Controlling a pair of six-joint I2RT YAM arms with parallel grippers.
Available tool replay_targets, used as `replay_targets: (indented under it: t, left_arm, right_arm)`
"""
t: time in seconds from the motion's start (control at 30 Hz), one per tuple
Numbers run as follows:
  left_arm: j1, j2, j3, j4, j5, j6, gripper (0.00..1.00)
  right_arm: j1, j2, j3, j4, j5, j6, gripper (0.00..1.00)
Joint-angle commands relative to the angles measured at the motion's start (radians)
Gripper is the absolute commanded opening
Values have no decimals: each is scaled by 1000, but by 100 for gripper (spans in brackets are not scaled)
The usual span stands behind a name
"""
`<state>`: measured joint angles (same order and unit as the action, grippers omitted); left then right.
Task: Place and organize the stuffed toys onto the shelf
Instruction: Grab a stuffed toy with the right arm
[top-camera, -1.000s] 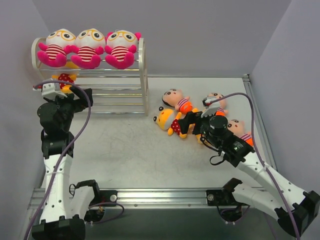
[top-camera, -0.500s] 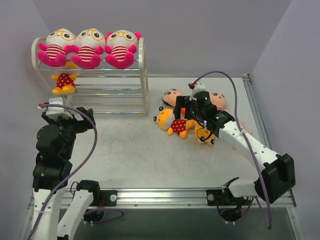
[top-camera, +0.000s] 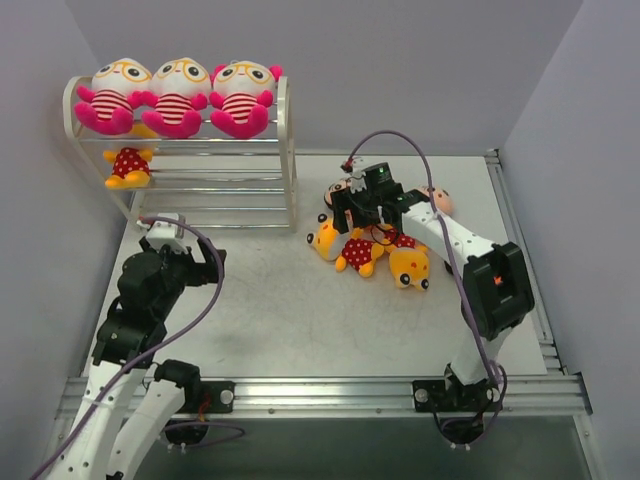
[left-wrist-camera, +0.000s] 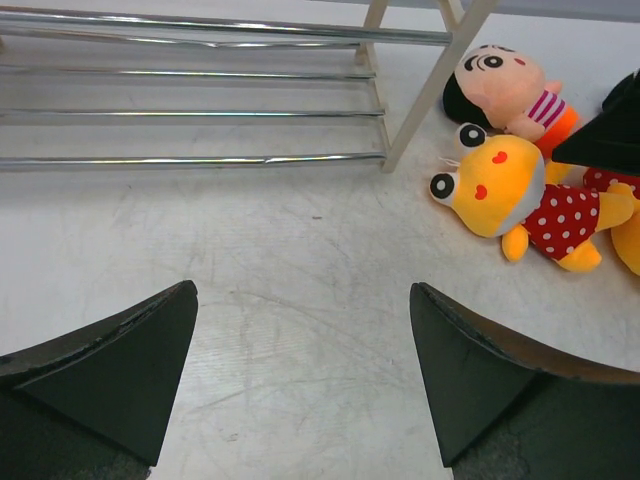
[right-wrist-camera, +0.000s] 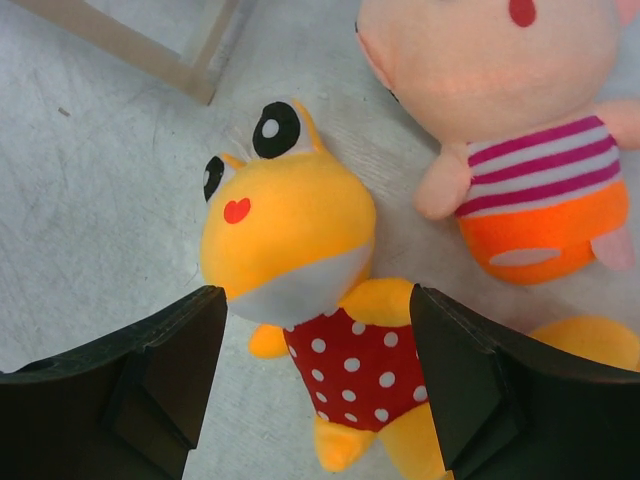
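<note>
The cream wire shelf (top-camera: 288, 150) stands at the back left. Three pink stuffed toys (top-camera: 178, 95) sit on its top tier. One yellow toy in a red dotted dress (top-camera: 128, 165) lies on the middle tier. Two more yellow toys (top-camera: 332, 240) (top-camera: 410, 266) and peach-faced toys (top-camera: 438, 200) lie right of the shelf. My right gripper (top-camera: 352, 222) hangs open over the left yellow toy (right-wrist-camera: 300, 240), one finger on each side of it, not touching. A peach-faced toy (right-wrist-camera: 520, 150) lies beside it. My left gripper (top-camera: 205, 262) is open and empty above bare table.
The left wrist view shows the shelf's bottom rods (left-wrist-camera: 200, 115) and corner post (left-wrist-camera: 430, 85), with a peach-faced toy (left-wrist-camera: 510, 90) and a yellow toy (left-wrist-camera: 505, 190) beyond. A raised metal rim (top-camera: 520, 250) runs along the table's right edge.
My left arm has drawn back from the shelf toward the table's middle, leaving the yellow toy on the middle tier. My right arm has swung left and farther out over the toy pile.
</note>
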<state>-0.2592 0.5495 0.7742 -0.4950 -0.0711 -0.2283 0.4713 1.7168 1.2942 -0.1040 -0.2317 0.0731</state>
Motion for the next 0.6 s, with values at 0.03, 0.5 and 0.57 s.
replay_targets:
  t: [0.03,0.5,0.57]
  left_arm:
    - [-23,4,-12,43,18,17,95]
    - [-41,55,-21,56,126,55,95]
    - [-41,59,-21,55,129,58,95]
  right_arm:
    - [12,93,99,-66,-93,-97,74]
    - [69,308,180,-143,-178,-160,57]
    - [79,313,172,-155,-178,-167,47]
